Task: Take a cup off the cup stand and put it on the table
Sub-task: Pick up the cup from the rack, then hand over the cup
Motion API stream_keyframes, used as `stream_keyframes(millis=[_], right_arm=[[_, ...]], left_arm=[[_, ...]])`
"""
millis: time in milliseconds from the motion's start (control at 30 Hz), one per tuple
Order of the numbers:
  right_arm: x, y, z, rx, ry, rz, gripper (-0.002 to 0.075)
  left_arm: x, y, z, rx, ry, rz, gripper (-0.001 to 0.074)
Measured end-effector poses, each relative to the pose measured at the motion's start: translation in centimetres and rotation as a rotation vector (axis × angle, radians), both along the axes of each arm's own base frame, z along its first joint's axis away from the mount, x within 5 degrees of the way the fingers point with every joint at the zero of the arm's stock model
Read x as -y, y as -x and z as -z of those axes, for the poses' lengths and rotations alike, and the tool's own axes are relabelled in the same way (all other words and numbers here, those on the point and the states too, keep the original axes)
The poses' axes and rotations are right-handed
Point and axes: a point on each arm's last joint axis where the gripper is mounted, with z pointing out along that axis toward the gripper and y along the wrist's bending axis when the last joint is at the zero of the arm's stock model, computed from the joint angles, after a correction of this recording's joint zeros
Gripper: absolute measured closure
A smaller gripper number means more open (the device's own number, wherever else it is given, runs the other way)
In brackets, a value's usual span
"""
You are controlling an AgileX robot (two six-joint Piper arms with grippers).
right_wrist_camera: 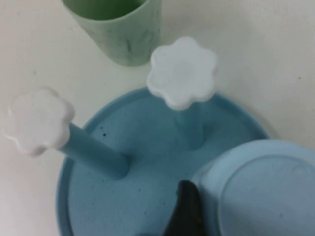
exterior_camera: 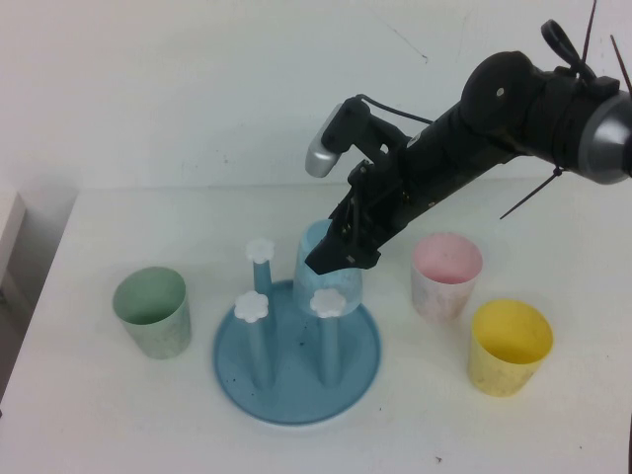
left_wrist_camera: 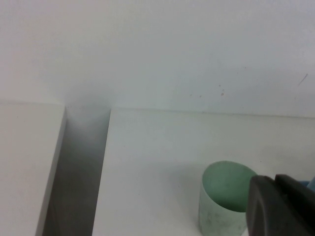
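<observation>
On the plain white desk [exterior_camera: 89, 415], your right gripper [exterior_camera: 341, 252] has its jaws spread around the light blue speckled plastic tumbler [exterior_camera: 321, 259], inverted on a peg of the round blue stand [exterior_camera: 296, 400], ready for lifting. Left gripper [left_wrist_camera: 283, 206], raised well above the desk, has jaws pressed together.
</observation>
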Motion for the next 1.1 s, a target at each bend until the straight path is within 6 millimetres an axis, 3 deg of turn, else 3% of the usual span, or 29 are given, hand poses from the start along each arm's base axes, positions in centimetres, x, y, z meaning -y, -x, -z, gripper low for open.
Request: stream_keyframes(millis=[267, 567, 667, 933, 1100], right_arm=[[0.1, 0.2, -0.6, 0.006, -0.004, -0.008, 0.0174], [1.0, 2.0, -6.6, 0.122, -0.064, -0.009, 0.0174], [1.4, 2.8, -8.7, 0.165, -0.087, -0.005, 0.0174], [1.6, 5.5, -14.3, 0.16, -0.315, 0.013, 0.0174], [1.2, 6.6, -15.8, 0.076, -0.456, -0.006, 0.0174]], left_arm=[[0.0, 0.0, 0.0, 0.0, 0.0, 0.0, 0.0738], [0.1, 0.1, 0.3, -0.033, 0.036, 0.006, 0.0738], [0.5, 0.1, 0.3, -0.051, 0.156, 0.015, 0.0738], [2.2, 0.4, -0.5, -0.108, 0.759, 0.071, 0.0717], [2.6, 0.4, -1.0, -0.115, 0.953, 0.087, 0.0715]])
